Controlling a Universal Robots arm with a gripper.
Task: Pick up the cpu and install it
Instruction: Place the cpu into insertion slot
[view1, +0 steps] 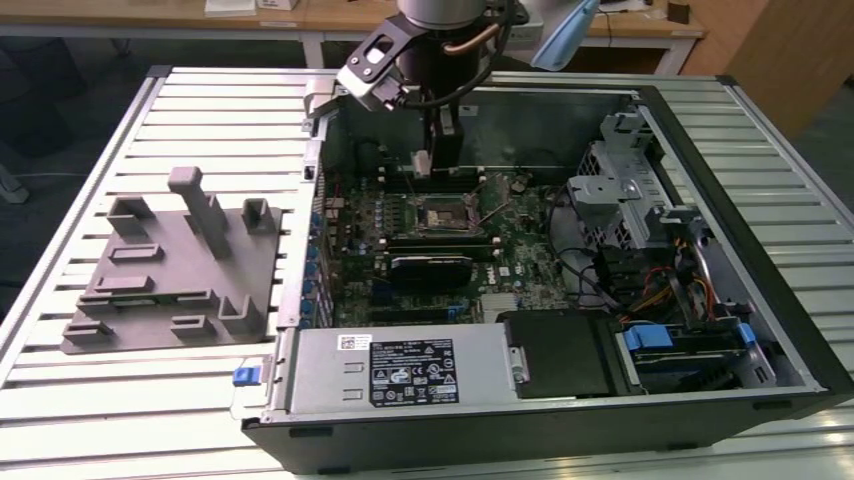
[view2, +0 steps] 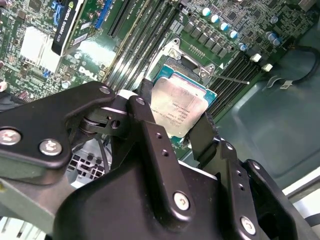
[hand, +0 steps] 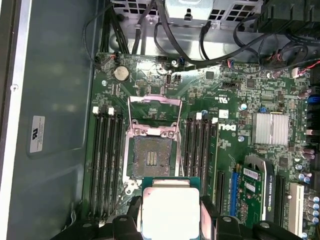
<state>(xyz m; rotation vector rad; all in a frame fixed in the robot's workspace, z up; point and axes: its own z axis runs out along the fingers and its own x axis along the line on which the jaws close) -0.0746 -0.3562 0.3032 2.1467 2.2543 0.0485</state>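
Observation:
The cpu (hand: 170, 210), a thin square chip with a pale silvery top, is held between my fingers (hand: 208, 212); my gripper (hand: 170, 216) is shut on its two opposite edges. In the second wrist view the cpu (view2: 180, 107) hangs tilted between the black fingers (view2: 150, 120) of the gripper (view2: 177, 124), above the motherboard. The open socket (hand: 151, 157) lies just beyond the chip, its metal frame (hand: 154, 115) lifted. In the exterior view the gripper (view1: 430, 162) hovers inside the computer case, a little above and behind the socket (view1: 441, 212), with the cpu (view1: 419, 163) a small pale piece at its tip.
Memory slots (hand: 106, 160) flank the socket on both sides. A graphics card (view1: 430, 270) and power supply (view1: 394, 370) sit nearer the exterior view's front. Drive cages and cables (view1: 641, 230) fill the case's right. A grey fixture block (view1: 180, 270) stands on the slatted table at the left.

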